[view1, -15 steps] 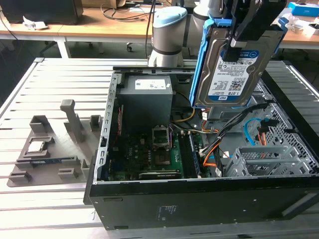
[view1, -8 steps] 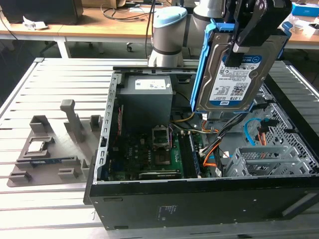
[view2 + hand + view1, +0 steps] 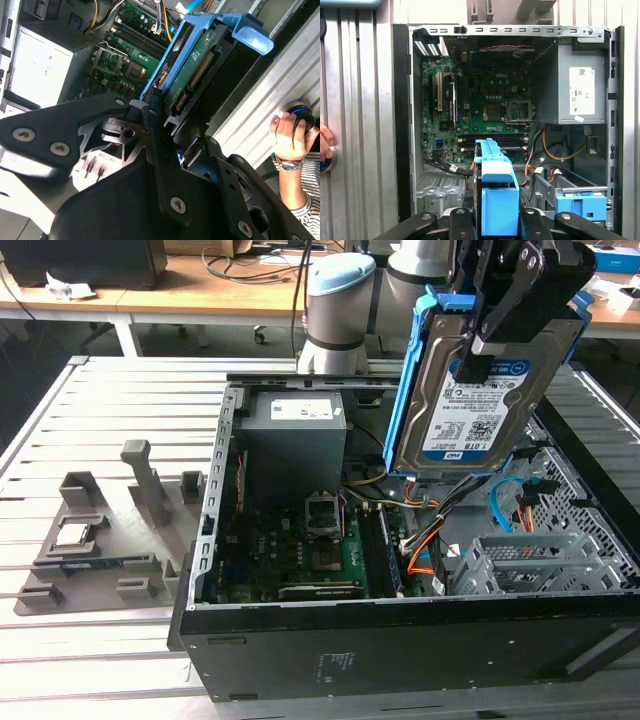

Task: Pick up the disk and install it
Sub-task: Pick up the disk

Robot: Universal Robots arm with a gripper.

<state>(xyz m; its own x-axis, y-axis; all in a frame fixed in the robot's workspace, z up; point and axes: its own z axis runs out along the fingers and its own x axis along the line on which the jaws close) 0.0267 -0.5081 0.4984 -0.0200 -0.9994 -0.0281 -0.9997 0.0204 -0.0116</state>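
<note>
In the exterior view, your pincer [image 3: 478,358] is clamped on the disk [image 3: 470,425]. One black finger crosses the labelled face and the other is hidden behind it. The disk stands on edge, slightly tilted, with its label towards the camera and its blue carrier frame [image 3: 408,390] around the edges. It hangs over the open computer case [image 3: 400,640], towards the exterior view's right. The grey metal cage [image 3: 520,560] sits lower and nearer the camera, apart from the disk. The case lies on the slatted bench [image 3: 100,410], with the grey power supply [image 3: 295,435] at the back and the motherboard [image 3: 310,550] on its floor. A grey fixture [image 3: 110,530] rests on the bench at the exterior view's left.

In the second wrist view, you look along the pincer [image 3: 172,125] at the disk [image 3: 195,65]. Its green circuit side shows, framed in blue. The motherboard [image 3: 125,55] and power supply [image 3: 40,70] lie beyond it. A person's hand [image 3: 287,140] rests on a round knob [image 3: 302,114] on the bench.

In the first wrist view, the pincer [image 3: 495,226] grips the disk [image 3: 495,170] edge-on, a finger on each side. The open case [image 3: 402,125] is spread out beyond it. You can see the motherboard [image 3: 485,100], the power supply [image 3: 575,90] and a blue latch [image 3: 580,205] on the cage, beside the disk but not touching it.
</note>
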